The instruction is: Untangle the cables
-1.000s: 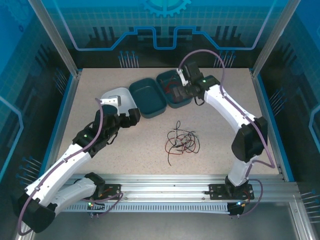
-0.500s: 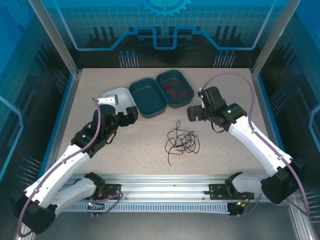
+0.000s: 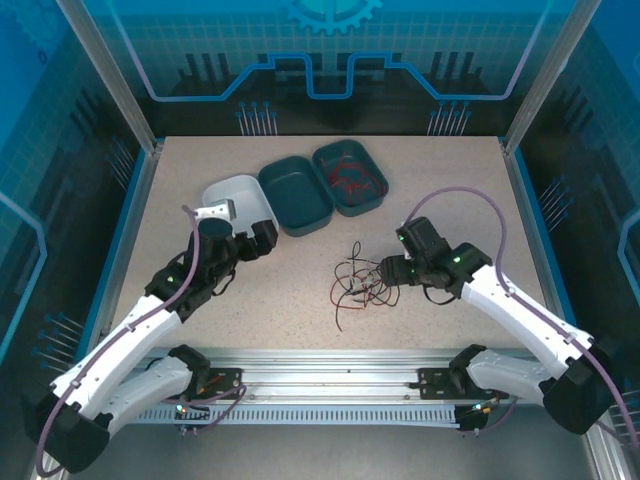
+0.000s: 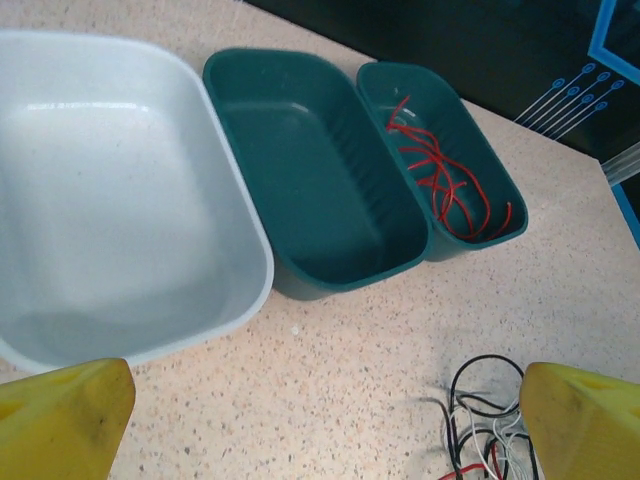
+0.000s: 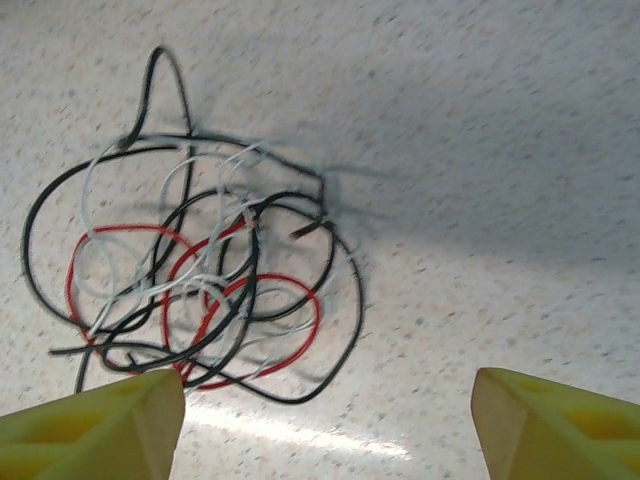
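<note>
Overhead, the cables [image 3: 362,282] lie as 1 loose knot of red, black and whitish strands on the speckled table [image 3: 450,190], a little right of centre in the frame. The right gripper [image 3: 386,270] hovers above the knot's right edge, clear of the strands. The left gripper [image 3: 258,240] hangs left of centre, just below the white tray [image 3: 245,195] and well apart from the knot. 3 trays stand in a row at the upper middle: the white one, a teal tray [image 3: 295,195], and a second teal tray [image 3: 330,155] with red wire in it.

Closer in, the right wrist view shows its yellow fingers [image 5: 90,420] wide apart at the bottom corners with bare table between them. The knot spreads over the left half of that frame, and its lowest loops reach just beside the left-hand finger. The left wrist view shows that gripper's own fingers [image 4: 60,420] spread fully wide over bare table. It also shows the red cables [image 4: 445,180] curled in the smaller tray at upper right, and the knot's top edge at lower right.
</note>
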